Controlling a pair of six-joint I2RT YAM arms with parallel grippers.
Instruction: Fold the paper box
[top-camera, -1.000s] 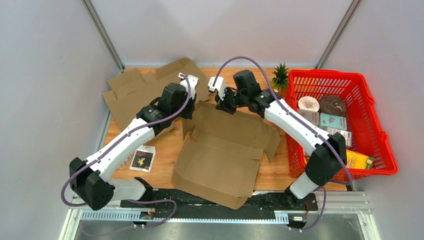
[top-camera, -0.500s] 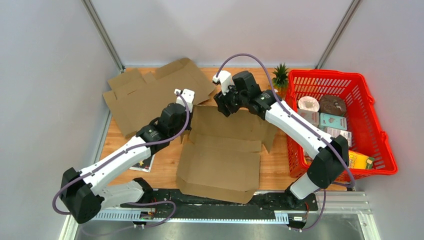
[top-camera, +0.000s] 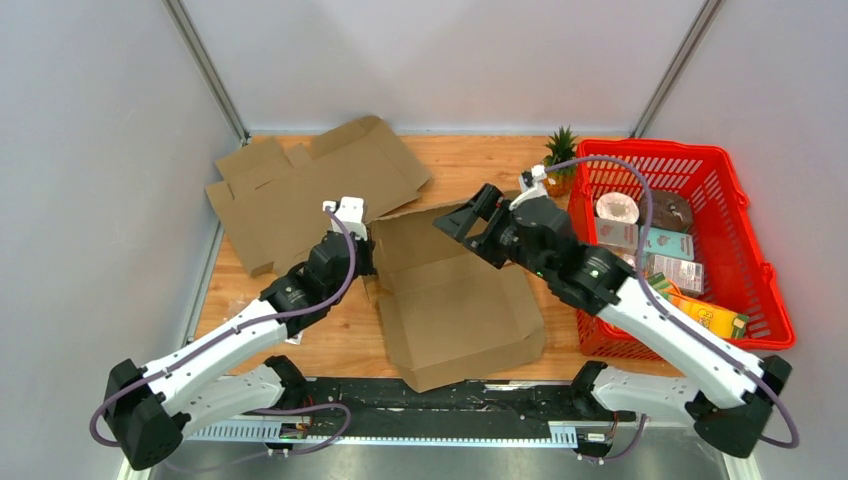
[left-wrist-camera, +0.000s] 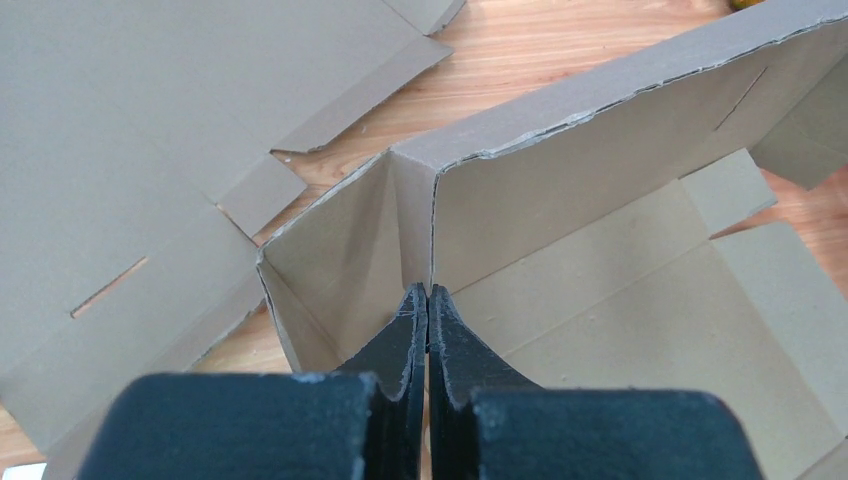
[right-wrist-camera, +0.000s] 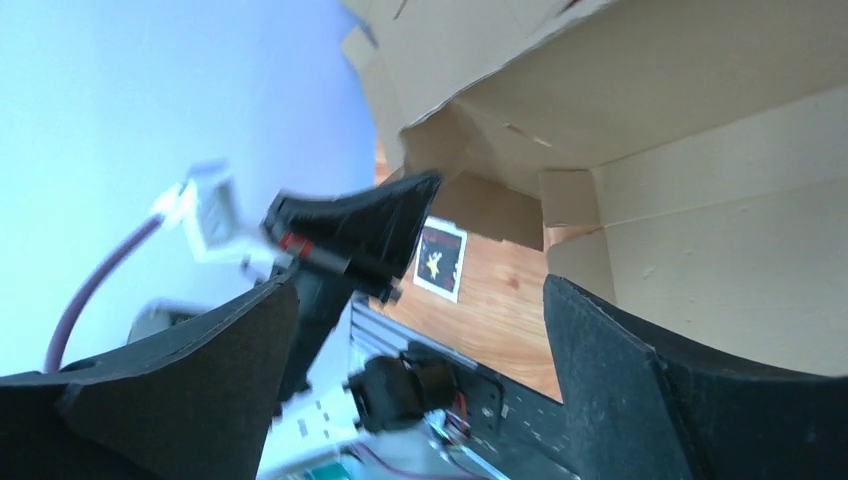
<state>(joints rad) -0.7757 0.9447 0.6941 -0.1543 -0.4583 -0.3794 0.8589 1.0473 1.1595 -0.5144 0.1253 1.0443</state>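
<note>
The brown paper box (top-camera: 455, 305) lies half-folded in the middle of the table, its back and left walls raised. My left gripper (top-camera: 367, 257) is at the box's left back corner. In the left wrist view its fingers (left-wrist-camera: 428, 292) are pressed together at the seam between the corner flap (left-wrist-camera: 412, 215) and the back wall (left-wrist-camera: 600, 170), shut on that thin cardboard edge. My right gripper (top-camera: 463, 217) hovers over the back wall and is wide open. In the right wrist view nothing is between its fingers (right-wrist-camera: 415, 290), and the box wall (right-wrist-camera: 640, 90) fills the upper right.
A second flat cardboard sheet (top-camera: 300, 180) lies at the back left. A red basket (top-camera: 650, 148) of groceries stands on the right, with a small pineapple plant (top-camera: 560, 155) beside it. A small star card (right-wrist-camera: 440, 260) lies on the wood near the front rail (top-camera: 450, 395).
The right gripper opened, let go of the box's back edge and rose. The left gripper shut at the corner and pulled nearer. The box slid and turned.
</note>
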